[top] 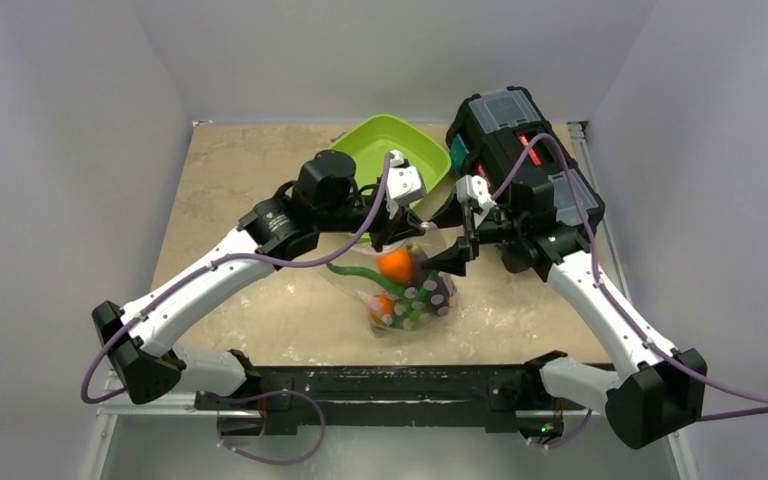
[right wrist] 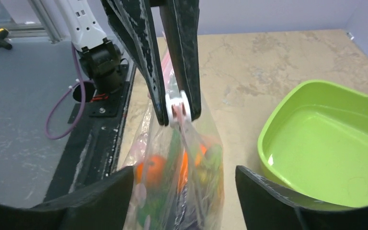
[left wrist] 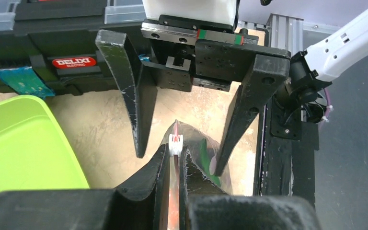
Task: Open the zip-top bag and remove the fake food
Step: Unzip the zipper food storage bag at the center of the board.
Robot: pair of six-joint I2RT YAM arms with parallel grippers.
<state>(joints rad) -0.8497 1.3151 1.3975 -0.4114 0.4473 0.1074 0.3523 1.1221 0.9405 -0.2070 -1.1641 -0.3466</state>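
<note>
Bag (top: 405,290): sits between the two arms, over the near-middle of the tabletop (top: 240,170). It hangs by its mouth end, belly sagging low. The food (top: 395,265) is bunched inside; you can see an orange, green pieces and dark grapes through the film. I cannot tell whether the belly rests on the tabletop.

Your left fingers (right wrist: 184,57) are together, clamped on the pink strip (right wrist: 165,60). The white slider (right wrist: 178,104) pokes out at their tips. Your right fingers (left wrist: 249,105) stand apart, one on each side of the bag's top edge, gripping nothing.

Handling, as judged:
- The film is thin, soft, crinkly and likely slick, so a pinch lower down would probably fold or slide off.
- The load looks light, yet it could swing the bag and drag the mouth down.
- The food looks hard and glossy and may roll once out.
- The strip and slider are the only stiff parts. Take the slider squarely and run it along the strip while the left grip anchors.

Further off is the green tray (top: 380,140). The black toolbox (top: 520,150) is behind and to its right.
</note>
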